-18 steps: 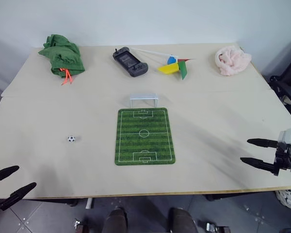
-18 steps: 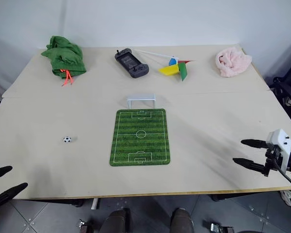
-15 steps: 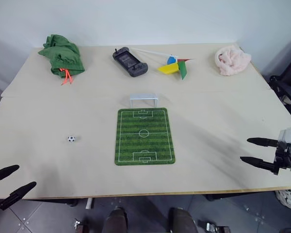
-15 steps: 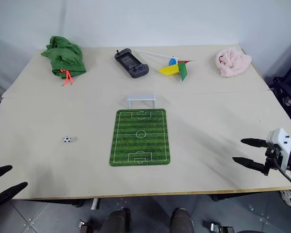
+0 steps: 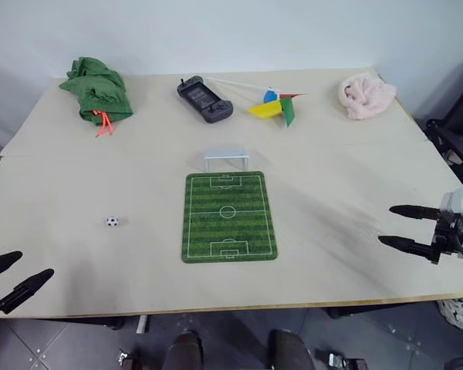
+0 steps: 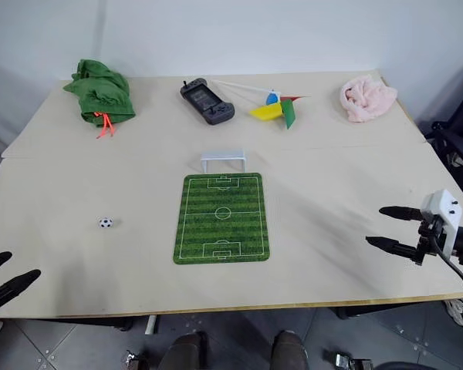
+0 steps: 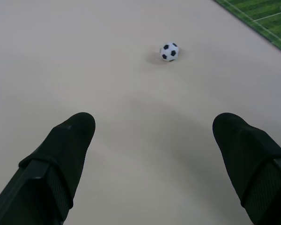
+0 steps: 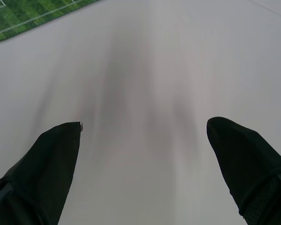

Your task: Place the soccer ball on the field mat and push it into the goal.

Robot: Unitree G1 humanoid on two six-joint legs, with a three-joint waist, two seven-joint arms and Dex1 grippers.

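**One ball, one mat, one goal, two empty grippers**

Pale beige table [image 5: 332, 185] runs up to a plain white wall, and everything on it lies ahead of the two pairs of black fingers at its near edge.

At the near left corner the left gripper [image 5: 11, 277] hangs with its two fingers spread wide and nothing between them. Ahead of those fingertips, on bare tabletop, sits the single soccer ball [image 5: 112, 221], white with black patches; in the left wrist view it lies in line with the gap between the fingers and well apart from both. It is off the field mat, to the mat's left.

Far beyond the left fingers, at the back left corner, lies one crumpled green cloth [image 5: 96, 89] with an orange cord. Next along the back edge come one dark handheld game controller [image 5: 204, 99] and one pinwheel [image 5: 274, 106] with yellow, blue, red and green blades on a white stick.

Midway between the two grippers lies the one field mat [image 5: 229, 216], flat, green-striped with white pitch lines. The one goal [image 5: 227, 159] stands upright just beyond its far short edge.

At the back right lies one pink fluffy cloth [image 5: 366, 95].

Over the near right edge the right gripper [image 5: 401, 226] points inward toward the mat, its two fingers likewise spread apart and empty, with bare table ahead of them.
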